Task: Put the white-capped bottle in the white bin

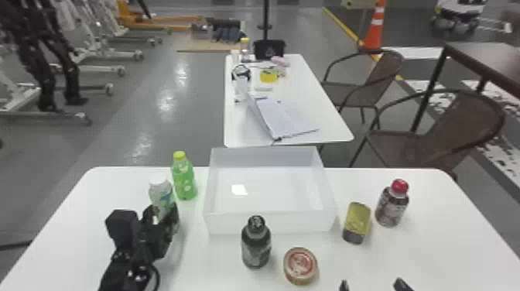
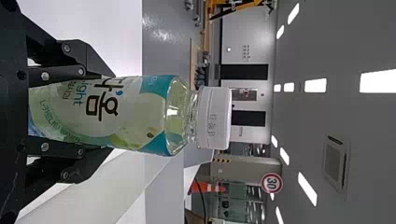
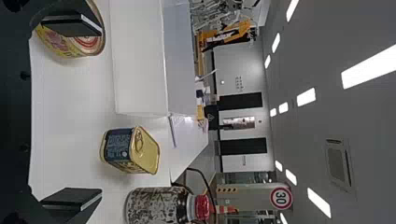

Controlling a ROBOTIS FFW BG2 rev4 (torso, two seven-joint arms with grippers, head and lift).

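While the white table (image 1: 445, 232) spreads beneath the left gripper (image 1: 164, 216), the white bin (image 1: 224, 224) stands on it to the right of this gripper and somewhat farther forward. The left gripper is closed on the bottle's body, with one finger on each side. The right gripper (image 1: 373, 286) has its fingers wide apart and grasps nothing. The white-capped bottle (image 1: 161, 193) is upright between the left gripper's fingers, its cap above them and outside the bin. Just beyond that gripper stands the green bottle (image 1: 183, 180). To its right is the dark bottle (image 1: 256, 247). Ahead of the right gripper, slightly to the right, is the red-capped bottle (image 1: 390, 209); ahead and slightly left is the rectangular can (image 1: 356, 222). The round tin (image 1: 301, 267) lies to that gripper's left.
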